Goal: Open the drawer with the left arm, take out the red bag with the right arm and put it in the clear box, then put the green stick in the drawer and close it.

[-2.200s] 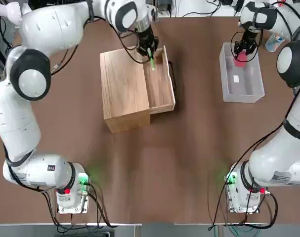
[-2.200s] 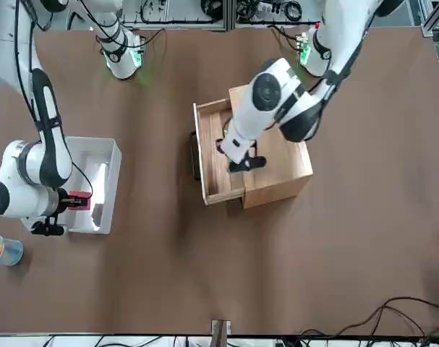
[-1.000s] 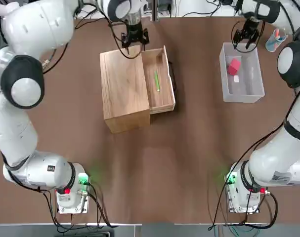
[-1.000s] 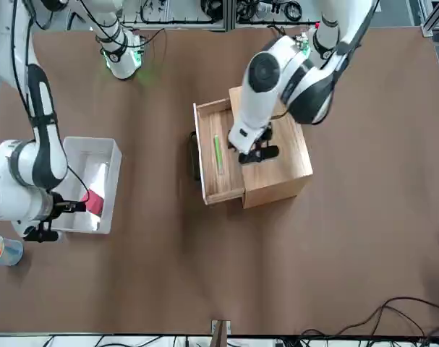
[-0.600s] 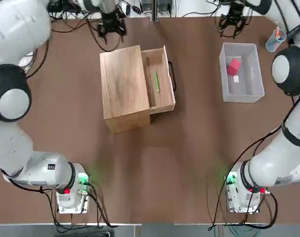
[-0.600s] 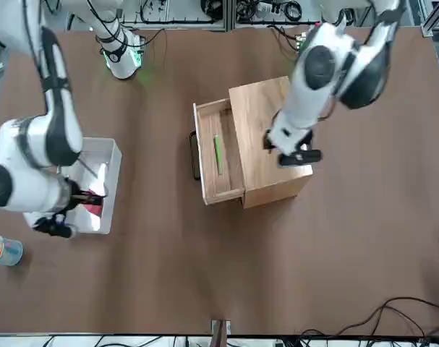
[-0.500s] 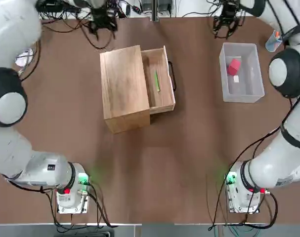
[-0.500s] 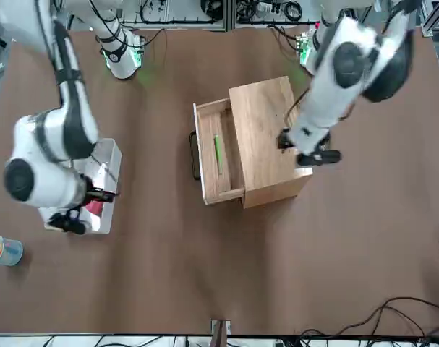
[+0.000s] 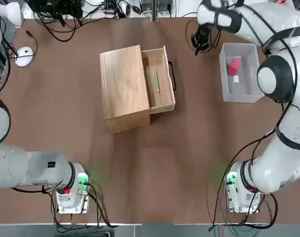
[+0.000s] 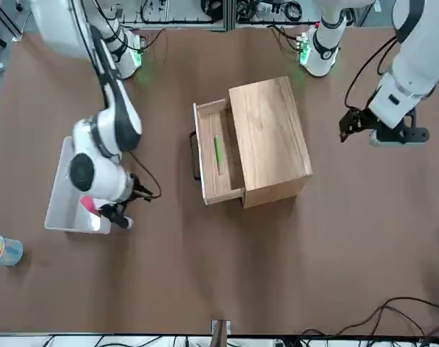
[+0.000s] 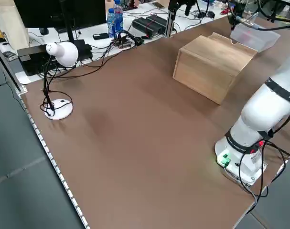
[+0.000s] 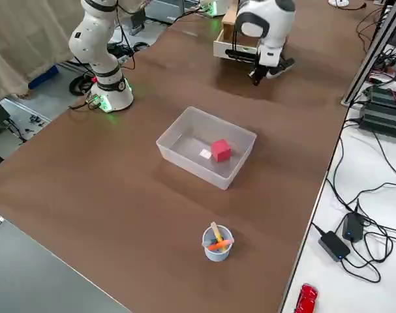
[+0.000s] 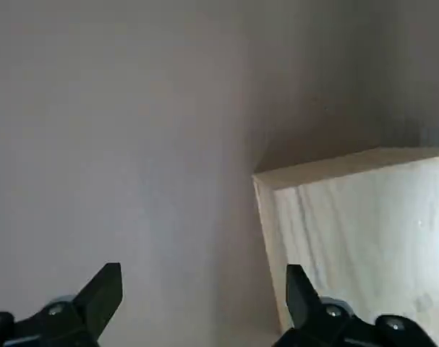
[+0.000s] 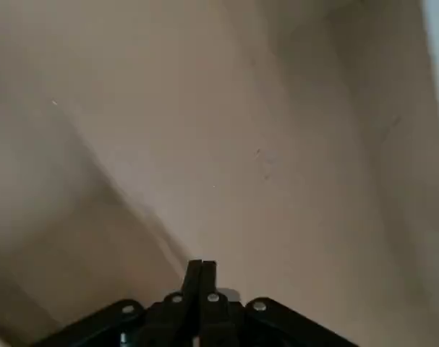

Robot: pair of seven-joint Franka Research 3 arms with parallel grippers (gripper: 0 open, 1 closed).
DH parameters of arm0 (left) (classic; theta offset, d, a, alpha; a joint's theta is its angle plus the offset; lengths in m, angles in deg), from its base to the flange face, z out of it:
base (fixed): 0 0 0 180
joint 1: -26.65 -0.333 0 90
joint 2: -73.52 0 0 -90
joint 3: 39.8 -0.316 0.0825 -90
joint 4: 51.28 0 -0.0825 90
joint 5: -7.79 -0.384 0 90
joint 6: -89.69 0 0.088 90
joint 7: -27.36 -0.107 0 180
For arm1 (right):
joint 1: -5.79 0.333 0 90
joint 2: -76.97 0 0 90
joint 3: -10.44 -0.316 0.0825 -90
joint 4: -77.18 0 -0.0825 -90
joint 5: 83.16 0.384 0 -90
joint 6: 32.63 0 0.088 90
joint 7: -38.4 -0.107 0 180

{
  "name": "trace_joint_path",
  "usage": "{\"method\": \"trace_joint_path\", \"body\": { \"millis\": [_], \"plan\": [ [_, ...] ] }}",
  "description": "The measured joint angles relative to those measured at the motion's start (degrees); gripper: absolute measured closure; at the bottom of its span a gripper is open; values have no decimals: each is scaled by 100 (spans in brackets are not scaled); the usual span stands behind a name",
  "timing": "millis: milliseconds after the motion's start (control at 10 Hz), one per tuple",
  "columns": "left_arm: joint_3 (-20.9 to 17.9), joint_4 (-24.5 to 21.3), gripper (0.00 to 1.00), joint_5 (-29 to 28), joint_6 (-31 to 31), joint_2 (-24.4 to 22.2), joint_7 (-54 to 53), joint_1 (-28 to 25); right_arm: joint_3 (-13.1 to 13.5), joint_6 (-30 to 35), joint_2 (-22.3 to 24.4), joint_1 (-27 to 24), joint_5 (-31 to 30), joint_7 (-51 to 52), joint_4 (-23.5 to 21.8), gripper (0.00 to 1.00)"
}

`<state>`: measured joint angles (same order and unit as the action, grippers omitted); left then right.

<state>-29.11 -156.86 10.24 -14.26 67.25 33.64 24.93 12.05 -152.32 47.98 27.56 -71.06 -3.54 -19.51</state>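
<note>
Right claw [image 9: 201, 43] hangs between the drawer and the clear box, fingers pressed together, holding nothing. Left claw [image 10: 378, 129] sits off the left side of the wooden box [image 9: 124, 89], away from the drawer, fingers spread wide, empty. Drawer [image 9: 158, 80] stands pulled out on the box's right side, its dark loop handle facing the clear box [image 9: 241, 72]. Red bag [image 9: 234, 65] lies inside the clear box; green stick [image 9: 156, 81] lies in the drawer. Judged step: only closing remains. Next move calls for a claw against the drawer front, pushing left until flush.
</note>
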Motion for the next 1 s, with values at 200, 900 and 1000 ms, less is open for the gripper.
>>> {"method": "trace_joint_path", "body": {
  "millis": [200,900,1000],
  "plan": [
    [-383,7,0,0,167,-93,-234,57,-1,-715,-30,427,407,-984,-527,99],
    [-1159,966,0,-104,1052,547,-751,449,12,-1407,67,935,1958,-1988,-1263,99],
    [-1160,972,0,-104,1055,549,-751,457,13,-1403,163,961,1962,-2089,-1316,99]
  ]
}}
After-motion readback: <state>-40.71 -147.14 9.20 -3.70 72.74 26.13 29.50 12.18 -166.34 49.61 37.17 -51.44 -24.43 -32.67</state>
